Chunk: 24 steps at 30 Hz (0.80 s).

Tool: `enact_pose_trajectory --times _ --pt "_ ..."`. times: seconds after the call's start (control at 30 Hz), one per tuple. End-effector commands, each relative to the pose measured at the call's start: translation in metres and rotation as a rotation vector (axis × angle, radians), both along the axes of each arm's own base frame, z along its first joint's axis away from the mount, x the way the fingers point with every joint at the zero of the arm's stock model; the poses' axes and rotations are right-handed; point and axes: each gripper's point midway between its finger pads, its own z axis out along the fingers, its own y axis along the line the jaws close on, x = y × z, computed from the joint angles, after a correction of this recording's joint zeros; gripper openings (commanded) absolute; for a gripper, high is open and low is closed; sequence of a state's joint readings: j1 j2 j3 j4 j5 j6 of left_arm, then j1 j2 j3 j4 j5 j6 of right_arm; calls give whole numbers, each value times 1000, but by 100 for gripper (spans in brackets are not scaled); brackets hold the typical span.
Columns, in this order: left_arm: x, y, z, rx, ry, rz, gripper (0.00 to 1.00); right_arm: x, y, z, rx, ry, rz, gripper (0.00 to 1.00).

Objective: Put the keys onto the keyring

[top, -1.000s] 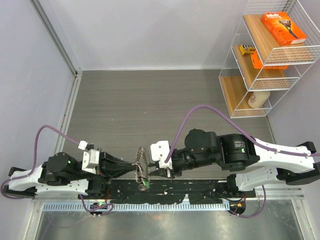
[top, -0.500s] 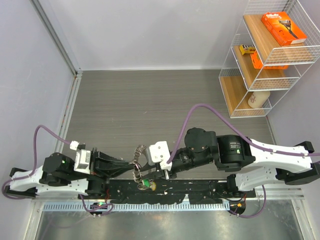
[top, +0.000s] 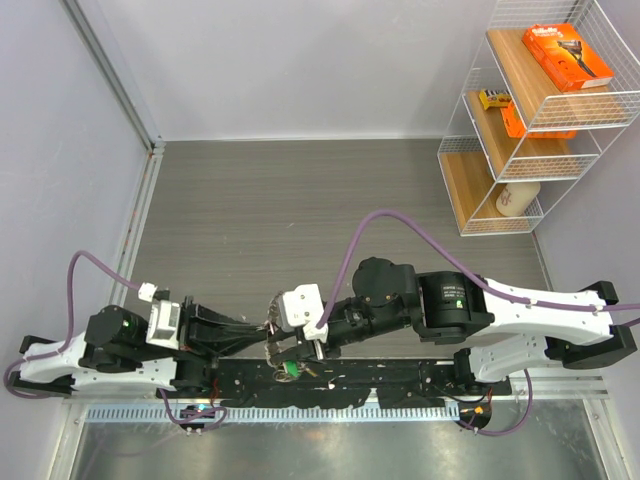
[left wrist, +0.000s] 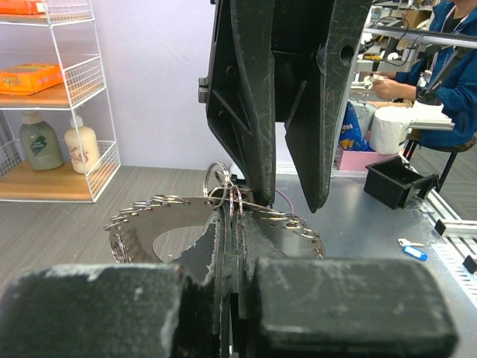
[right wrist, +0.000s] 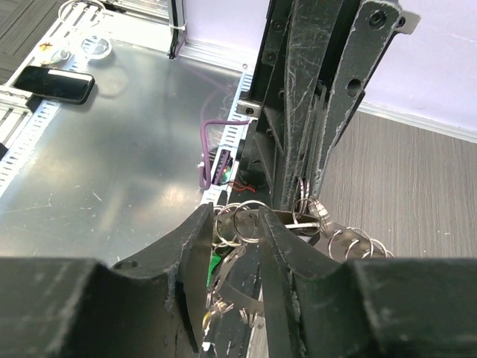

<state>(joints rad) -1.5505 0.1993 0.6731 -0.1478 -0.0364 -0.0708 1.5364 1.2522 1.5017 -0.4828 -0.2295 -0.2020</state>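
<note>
1. Right arm: over the last second it has swung left along the near edge. Its wrist now sits over the spot where the two grippers meet, in front of the bases.
2. Left arm: it rose a little half a second ago and has held well above the table at the near edge since.
3. Right gripper: the fingers are narrowly apart and straddle the small rings. No clamp is evident.
4. Left gripper: it is closed tight on the keyring, which sits edge-on between the pads.
5. Keyring: it is held off the table, just beside the right gripper. Small rings fan around its rim and the green tag hangs below.
6. Finding: the approach looks complete and fine threading at the rings is the likely step. A loose key is visible on the table, but progress cannot be confirmed.
</note>
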Motion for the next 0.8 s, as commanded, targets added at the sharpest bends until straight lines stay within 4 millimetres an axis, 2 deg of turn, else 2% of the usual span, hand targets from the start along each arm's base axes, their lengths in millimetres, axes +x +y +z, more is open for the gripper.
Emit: enact_pose_trajectory --times 0.0,0.77 --pt "-2 10 29 -119 -11 -11 0 1 2 40 123 6 -16 38" --pt "-6 10 25 -108 -3 -33 0 12 -2 62 192 -41 -65 42"
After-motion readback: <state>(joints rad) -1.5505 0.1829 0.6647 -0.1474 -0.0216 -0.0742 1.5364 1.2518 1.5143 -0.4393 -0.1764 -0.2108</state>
